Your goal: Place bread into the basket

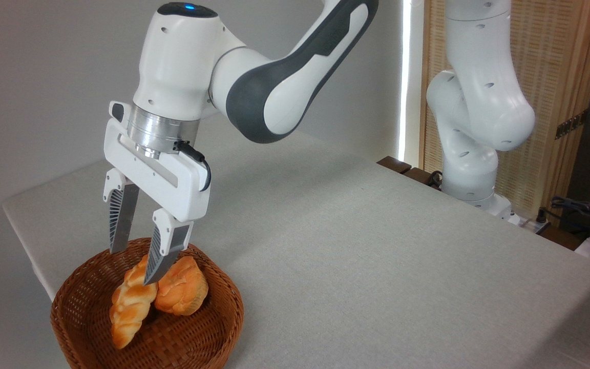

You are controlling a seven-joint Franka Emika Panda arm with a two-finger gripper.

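Observation:
The braided golden-orange bread (130, 305) lies inside the round reddish-brown wicker basket (213, 328) at the lower left, leaning against a rounder orange bun (185, 294). My gripper (133, 266) hangs open just above the basket, its fingertips over the bread's upper end. Nothing is held between the fingers. One finger (164, 253) partly covers the top of the bread and the bun.
The basket sits close to the table's left front edge (34, 271). The grey cloth-covered table (351, 256) stretches to the right. The arm's white base (471, 154) stands at the far right edge, with cables (582, 210) beside it.

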